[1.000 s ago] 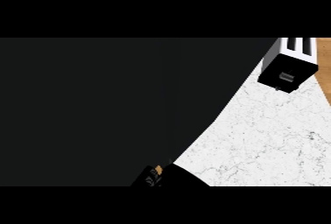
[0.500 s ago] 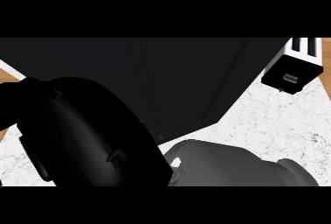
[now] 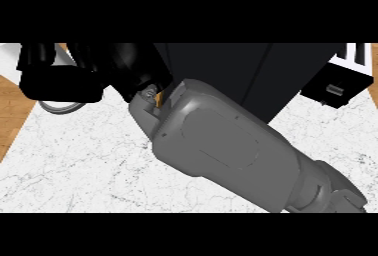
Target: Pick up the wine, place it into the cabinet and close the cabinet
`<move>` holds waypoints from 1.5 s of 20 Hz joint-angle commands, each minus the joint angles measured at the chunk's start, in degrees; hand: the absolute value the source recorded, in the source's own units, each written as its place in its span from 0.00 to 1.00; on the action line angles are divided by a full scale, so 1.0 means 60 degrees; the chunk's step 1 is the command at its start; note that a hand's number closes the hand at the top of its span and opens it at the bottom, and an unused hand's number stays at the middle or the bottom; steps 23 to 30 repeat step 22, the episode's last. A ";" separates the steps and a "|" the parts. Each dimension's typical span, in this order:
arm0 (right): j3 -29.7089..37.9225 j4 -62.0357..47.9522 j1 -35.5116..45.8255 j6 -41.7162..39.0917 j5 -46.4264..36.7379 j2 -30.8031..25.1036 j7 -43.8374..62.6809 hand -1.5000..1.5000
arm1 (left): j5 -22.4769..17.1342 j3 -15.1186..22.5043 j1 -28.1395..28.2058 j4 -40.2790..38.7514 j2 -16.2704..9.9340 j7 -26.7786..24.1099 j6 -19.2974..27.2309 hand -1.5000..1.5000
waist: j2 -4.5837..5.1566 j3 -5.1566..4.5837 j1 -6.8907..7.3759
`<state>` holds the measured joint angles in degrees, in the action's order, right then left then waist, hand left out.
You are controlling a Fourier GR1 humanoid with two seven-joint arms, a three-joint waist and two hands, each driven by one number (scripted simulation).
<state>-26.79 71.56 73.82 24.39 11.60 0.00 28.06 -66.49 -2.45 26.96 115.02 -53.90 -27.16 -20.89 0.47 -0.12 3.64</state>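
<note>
Against the dark cabinet (image 3: 221, 65), the right hand (image 3: 96, 67) reaches across from its grey forearm (image 3: 229, 150), fingers too bunched to tell whether they hold anything, the wine unseen, so probably placing or door-closing, which next needs a push.

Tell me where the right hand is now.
In the head view the right hand is at upper left, at the end of its grey forearm, beside the dark cabinet, above the marble counter.

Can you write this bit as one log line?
right hand: upper left, by cabinet | left hand: not seen | wine: not seen | counter: white marble
</note>
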 commanded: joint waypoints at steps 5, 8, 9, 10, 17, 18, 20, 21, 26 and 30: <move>0.0815 -0.3117 0.0239 -0.0697 0.0061 -0.0170 -0.1791 1.00 | -0.0429 -0.0517 -0.0276 -0.0103 -0.0156 0.0484 -0.0007 1.00 | 0.0064 0.0007 -0.0151; 0.0604 -0.3362 -0.0271 -0.0853 0.0059 -0.0384 -0.2343 1.00 | -0.0246 -0.0284 -0.0465 -0.0094 0.0114 0.0384 0.0264 1.00 | 0.0159 0.0002 -0.0190; 0.0769 -0.3482 -0.0058 -0.0886 0.0058 -0.0625 -0.2252 1.00 | -0.0272 -0.0484 -0.0243 0.0078 0.0090 0.0356 0.0204 1.00 | 0.0105 0.0005 -0.0039; 0.0656 -0.3451 -0.0328 -0.0766 0.0016 -0.0519 -0.2338 1.00 | -0.0304 -0.0393 -0.0305 0.0093 0.0149 0.0389 0.0305 1.00 | 0.0114 0.0006 -0.0121; 0.0643 -0.3685 -0.0857 -0.0897 -0.0260 -0.1204 -0.3044 1.00 | -0.0575 -0.0717 -0.0424 0.0047 -0.0027 0.0537 0.0311 1.00 | 0.0222 -0.0002 -0.0105; 0.0749 -0.3619 -0.0748 -0.0962 -0.0190 -0.1258 -0.3012 1.00 | -0.0532 -0.0523 -0.0470 0.0320 0.0000 0.0626 0.0544 1.00 | 0.0213 0.0013 -0.0179; 0.0741 -0.3528 -0.0920 -0.1110 -0.0174 -0.1393 -0.3183 1.00 | -0.0440 -0.0517 -0.0310 0.0139 -0.0004 0.0665 0.0392 1.00 | 0.0186 0.0002 -0.0196; 0.0637 -0.3621 -0.1049 -0.1063 -0.0189 -0.1169 -0.3356 1.00 | -0.0505 -0.0599 -0.0532 0.0211 -0.0041 0.0657 0.0532 1.00 | 0.0274 0.0004 -0.0206; 0.0644 -0.3571 -0.1045 -0.1102 -0.0232 -0.1227 -0.3504 1.00 | -0.0478 -0.0554 -0.0582 0.0109 0.0026 0.0619 0.0505 1.00 | 0.0280 -0.0005 -0.0291; 0.0644 -0.3571 -0.1045 -0.1102 -0.0232 -0.1227 -0.3504 1.00 | -0.0478 -0.0554 -0.0582 0.0109 0.0026 0.0619 0.0505 1.00 | 0.0280 -0.0005 -0.0291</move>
